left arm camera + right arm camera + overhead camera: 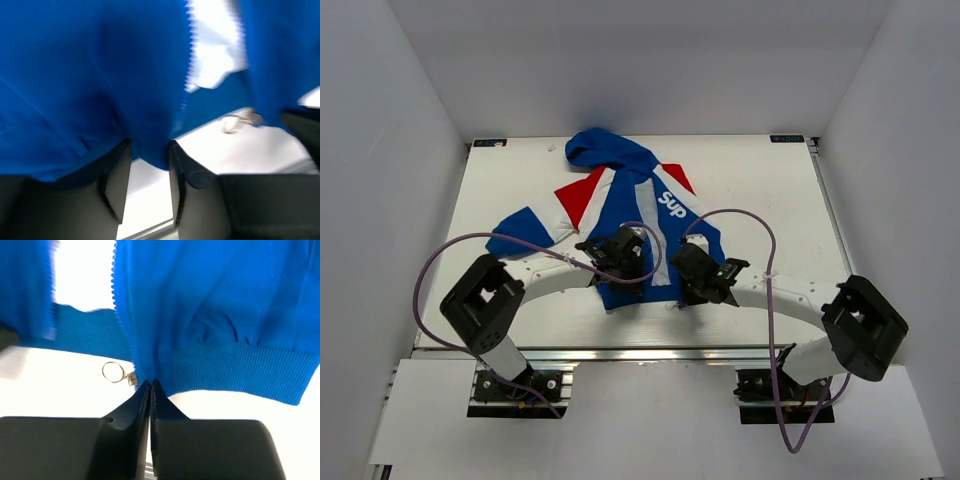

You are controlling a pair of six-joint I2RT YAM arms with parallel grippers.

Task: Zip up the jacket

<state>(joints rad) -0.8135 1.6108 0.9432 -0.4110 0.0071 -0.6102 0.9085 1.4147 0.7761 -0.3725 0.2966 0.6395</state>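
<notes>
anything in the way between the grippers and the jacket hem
Nothing visible. The right gripper is pinched on the jacket hem corner beside the zipper teeth; the left gripper has its jaws either side of the other panel's hem.

The whole table (pixel 770 190) is taken in from above and behind the arm bases, looking down and forward. The jacket's (pixel 605 152) near hem is seen very closely, low over the table, by each wrist camera. The zipper's ring pull (pixel 131 379) is shared by both wrist views.
</notes>
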